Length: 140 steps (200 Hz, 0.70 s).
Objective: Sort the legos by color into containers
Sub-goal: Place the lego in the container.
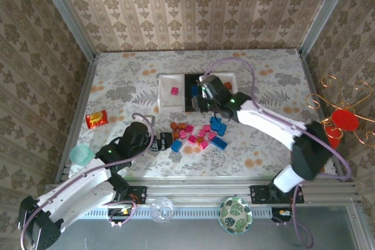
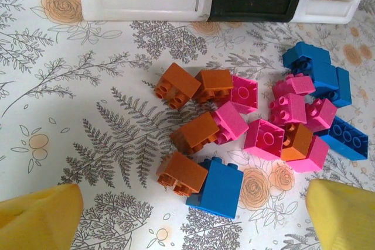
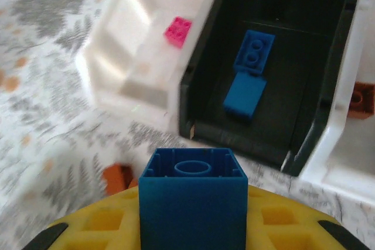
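Bricks lie scattered at the middle of the floral-print table (image 1: 117, 86), a loose heap of small plastic legos (image 1: 196, 134) in magenta pink, blue and orange-brown. At 12 o'clock from the heap sits the row of three joined rectangular containers: a white left tray (image 1: 164, 103), a black middle tray (image 1: 187, 80) and a white right tray (image 1: 233, 78). And look at the right gripper (image 3: 193, 221): its yellow fingers are clamped on a blue square brick (image 3: 192, 194), hollow face toward the wrist camera, held in the air just at the near rim of the black middle tray. Inside that tray, two blue bricks (image 3: 249, 74) lie end to end. A single magenta pink brick (image 3: 178, 31) sits in the white left tray, and a lone orange-brown brick (image 3: 363, 98) shows in the white right tray. Over to the left gripper (image 1: 159, 142), at 9 o'clock of the heap: jaws spread wide, nothing between them, yellow fingertips (image 2: 41, 218) in the two bottom corners of its wrist view. Beneath it, orange-brown bricks crowd the 9 o'clock side, pinks bunch in the centre, blues gather at 2 to 3 o'clock, and one big blue block (image 2: 217, 187) rests against a sideways orange-brown brick (image 2: 181, 174) at 6 o'clock. Well apart at 9 o'clock, a shiny red-orange snack packet (image 1: 96, 119) lies flat. A teal cup (image 1: 81, 155) stands at 8 o'clock near the table edge.
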Motion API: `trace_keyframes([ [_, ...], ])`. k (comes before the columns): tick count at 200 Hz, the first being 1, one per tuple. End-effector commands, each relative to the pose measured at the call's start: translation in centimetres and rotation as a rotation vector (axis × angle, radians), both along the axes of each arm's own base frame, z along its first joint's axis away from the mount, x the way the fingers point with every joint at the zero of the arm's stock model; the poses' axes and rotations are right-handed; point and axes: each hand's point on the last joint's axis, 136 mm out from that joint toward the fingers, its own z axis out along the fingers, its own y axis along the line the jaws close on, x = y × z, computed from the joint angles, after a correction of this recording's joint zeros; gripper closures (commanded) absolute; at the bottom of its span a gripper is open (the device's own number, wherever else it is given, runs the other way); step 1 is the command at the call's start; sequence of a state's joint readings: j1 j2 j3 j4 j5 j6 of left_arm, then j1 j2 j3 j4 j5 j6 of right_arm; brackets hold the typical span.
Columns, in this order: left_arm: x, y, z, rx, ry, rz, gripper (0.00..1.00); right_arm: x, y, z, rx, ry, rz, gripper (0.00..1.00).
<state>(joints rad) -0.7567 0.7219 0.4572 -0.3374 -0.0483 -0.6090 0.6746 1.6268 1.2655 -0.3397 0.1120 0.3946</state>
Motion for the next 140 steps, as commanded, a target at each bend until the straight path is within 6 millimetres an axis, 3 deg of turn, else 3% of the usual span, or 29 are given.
trace_keyframes([
  [1,-0.1,-0.2,0.3,0.033,0.018,-0.032,0.04,3.5,-1.1,-3.8,-0.109,0.058,-0.070,0.72],
  [26,-0.7,-0.8,-0.5,0.060,0.048,-0.067,0.08,6.7,-0.5,-5.4,-0.149,0.081,-0.112,0.71],
  [47,-1.5,-1.2,-1.5,0.098,0.077,-0.093,0.13,8.5,0.1,-6.0,-0.171,0.084,-0.133,0.64],
  [68,-2.5,-1.3,-2.6,0.148,0.106,-0.116,0.14,9.4,0.6,-5.5,-0.157,0.070,-0.139,0.39],
  [91,-3.6,-1.4,-3.4,0.176,0.122,-0.140,0.14,9.0,0.9,-3.9,-0.115,0.044,-0.128,0.28],
  [140,-5.1,-3.7,-4.9,0.203,0.133,-0.233,0.29,5.5,0.2,-2.2,-0.049,0.011,-0.110,0.25],
])
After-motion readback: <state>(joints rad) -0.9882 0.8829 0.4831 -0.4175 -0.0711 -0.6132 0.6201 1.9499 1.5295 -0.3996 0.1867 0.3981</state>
